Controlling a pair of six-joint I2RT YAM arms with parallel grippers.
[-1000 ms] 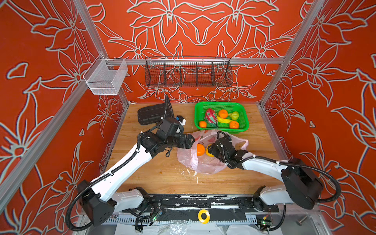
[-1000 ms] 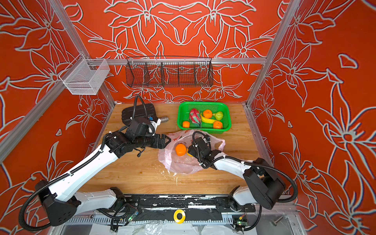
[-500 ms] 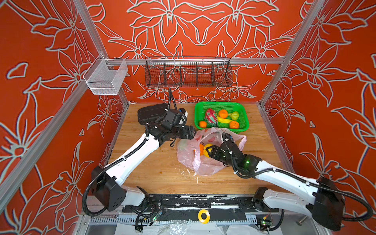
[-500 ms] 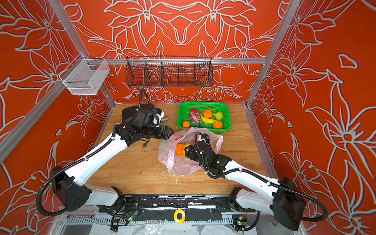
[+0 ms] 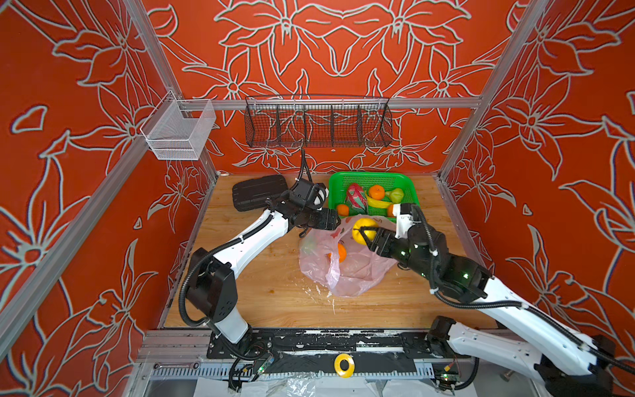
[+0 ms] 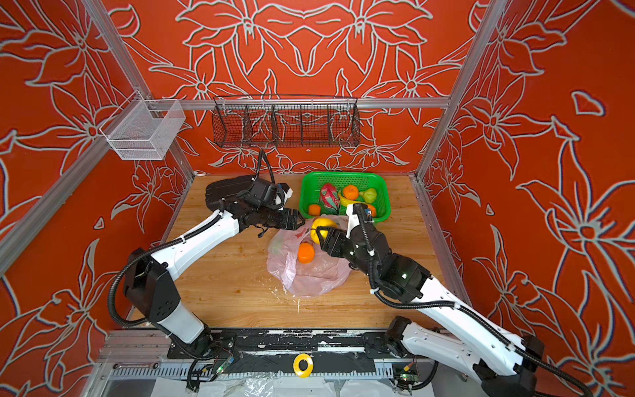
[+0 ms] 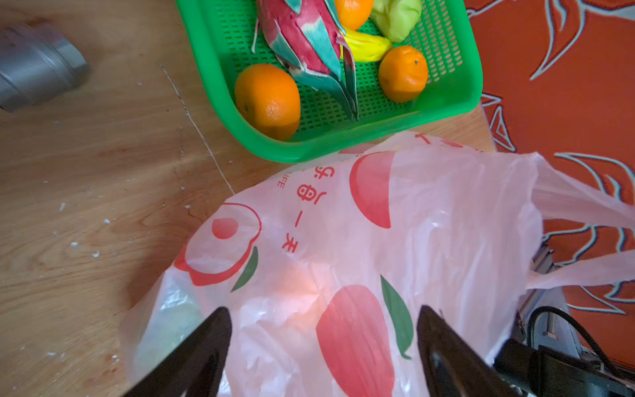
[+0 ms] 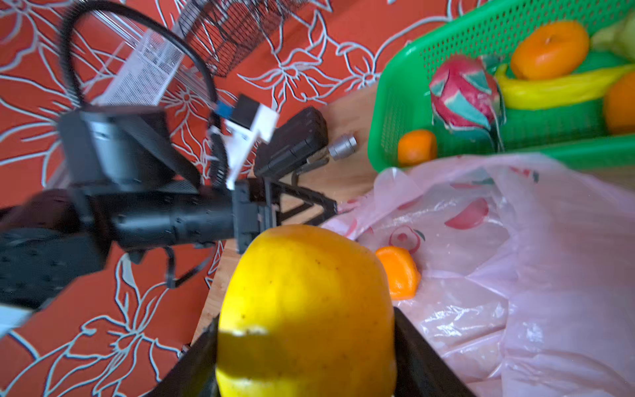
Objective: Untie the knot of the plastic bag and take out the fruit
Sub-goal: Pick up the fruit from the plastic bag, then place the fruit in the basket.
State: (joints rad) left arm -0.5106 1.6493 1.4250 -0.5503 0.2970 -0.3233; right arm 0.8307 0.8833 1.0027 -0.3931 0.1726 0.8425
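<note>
While the plastic bag [image 5: 354,275] lies untied beside the green basket [image 5: 364,177] in both top views, the right gripper [image 5: 365,234] clamps the yellow fruit [image 5: 360,225] above it. Left wrist view: the left gripper [image 7: 323,330] spreads wide, empty, over the bag. Right wrist view: fingers [image 8: 422,354] pinch the fruit.

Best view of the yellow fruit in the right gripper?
Right wrist: the yellow fruit looms large at the bottom centre, pinched between black fingers. Both top views show it small, by the plastic bag. Left wrist misses it.
</note>
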